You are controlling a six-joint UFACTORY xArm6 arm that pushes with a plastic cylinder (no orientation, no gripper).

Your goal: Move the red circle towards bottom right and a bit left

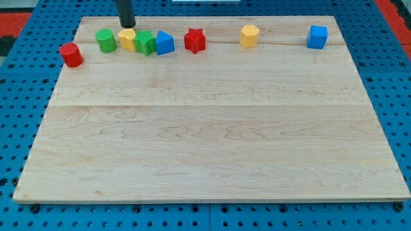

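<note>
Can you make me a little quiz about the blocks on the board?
1. True or false: my tip is touching the red circle.
2. Which block lies nearest the view's right edge? A) blue cube B) red star C) yellow hexagon
3. Fill in: my tip stands just above the yellow block, which sits between the green circle and the green ____.

Key: 1 false, the red circle sits apart at the view's far left. 2 A. 3 star.
</note>
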